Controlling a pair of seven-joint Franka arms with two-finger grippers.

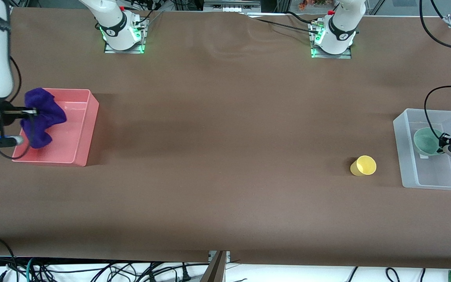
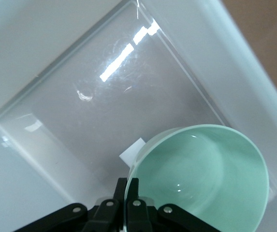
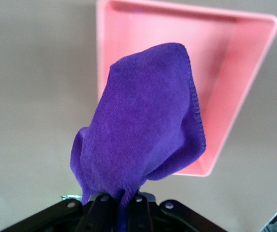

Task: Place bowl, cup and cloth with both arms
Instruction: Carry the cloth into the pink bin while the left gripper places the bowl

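My left gripper (image 1: 444,141) is shut on the rim of the pale green bowl (image 1: 427,141) and holds it tilted inside the clear bin (image 1: 405,156); in the left wrist view the bowl (image 2: 206,179) hangs from my fingers (image 2: 132,191) over the bin floor. My right gripper (image 1: 33,112) is shut on the purple cloth (image 1: 43,117), which hangs over the pink bin (image 1: 82,129); in the right wrist view the cloth (image 3: 143,130) droops from the fingers above the bin (image 3: 225,87). The yellow cup (image 1: 363,165) stands upright on the table beside the clear bin.
The brown table (image 1: 225,137) stretches between the two bins. The arm bases (image 1: 121,29) (image 1: 333,35) stand along the table's edge farthest from the front camera. Cables hang past the table edge nearest the front camera.
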